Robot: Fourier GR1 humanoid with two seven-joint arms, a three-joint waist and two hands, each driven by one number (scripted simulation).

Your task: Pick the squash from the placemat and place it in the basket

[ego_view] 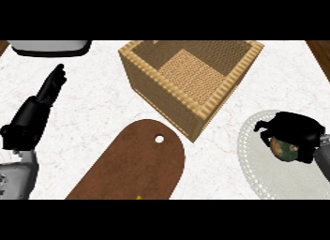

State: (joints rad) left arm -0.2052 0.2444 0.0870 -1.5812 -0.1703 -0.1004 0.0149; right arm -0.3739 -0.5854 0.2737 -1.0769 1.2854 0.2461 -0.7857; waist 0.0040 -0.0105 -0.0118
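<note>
Head view, looking steeply down on a white marbled table [85,117]. The right robot hand [296,131] is over the placemat [265,168], a pale oval mat with a dotted border at the view's lower right, and its fingers are curled over the squash [285,150]. Only a mottled green-and-tan patch of the squash shows below the fingers — too little to tell its long axis or which way it points. Whether it is touching the mat or lifted off it cannot be told.

The basket [188,79], square and woven with a tan rim, stands at the upper centre, turned so that one corner points toward the viewer. Its opening is unobstructed, and the woven floor is visible inside. Its near corner lies just beside the rounded end of a brown wooden cutting board [137,164], which runs diagonally from the lower edge and has a small hole near its tip.

Between the placemat's left edge and the basket's right wall there is a strip of bare table; bare table also shows to the right of the basket, up to the wooden edge at the view's upper right.

The left robot hand [40,108] is at the view's left with fingers straight, pointing up and away — well apart from the basket and holding nothing. A grey-and-black object [50,47] is cut off at the upper left edge.
</note>
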